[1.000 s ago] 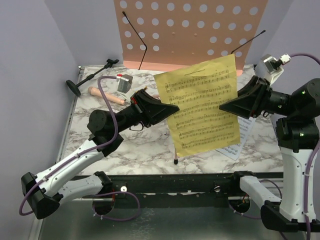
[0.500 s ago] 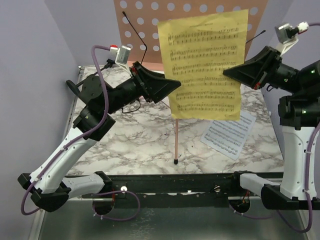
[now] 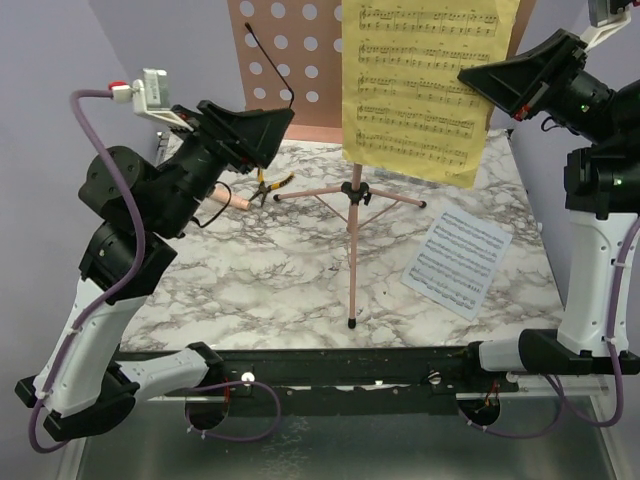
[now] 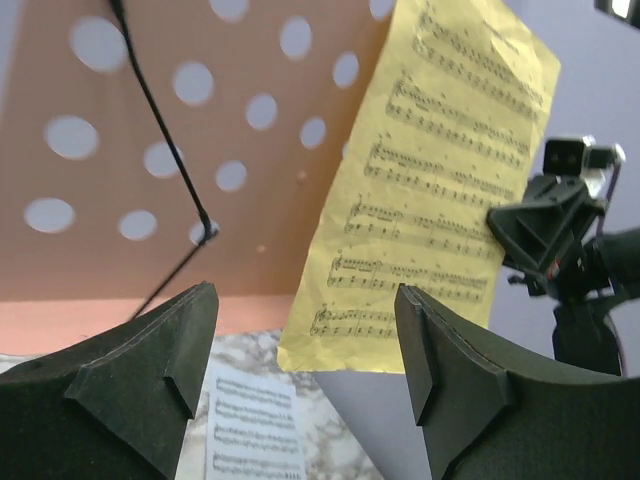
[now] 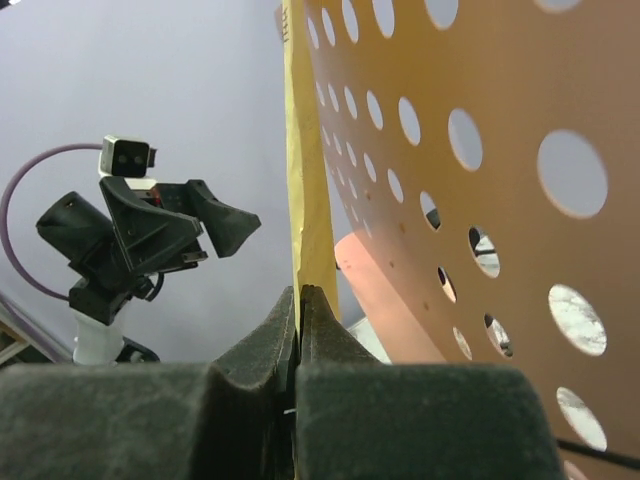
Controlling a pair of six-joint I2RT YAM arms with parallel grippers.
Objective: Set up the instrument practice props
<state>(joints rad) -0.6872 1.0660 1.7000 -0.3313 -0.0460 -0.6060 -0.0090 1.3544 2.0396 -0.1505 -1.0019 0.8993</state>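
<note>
My right gripper (image 3: 464, 76) (image 5: 300, 293) is shut on the right edge of the yellow music sheet (image 3: 420, 80) (image 4: 440, 190), which hangs high in front of the pink perforated music stand (image 3: 290, 60) (image 5: 480, 150). The stand's tripod legs (image 3: 352, 195) spread over the marble table. Up at the left, clear of the sheet, my left gripper (image 3: 275, 135) (image 4: 305, 300) is open with nothing in it. A white music sheet (image 3: 458, 262) (image 4: 250, 425) lies flat at the right. The pink-beige microphone (image 3: 236, 201) peeks out behind my left arm. The mic stand is hidden.
Yellow-handled pliers (image 3: 270, 185) lie near the tripod's left leg. A thin black holder wire (image 3: 270, 65) crosses the stand's desk. Purple walls close the table in on the left and right. The black rail (image 3: 350, 365) runs along the table's near edge.
The right gripper shut on the yellow sheet and carried it upward. The left gripper let the sheet go, opened and drew back up to the left.
</note>
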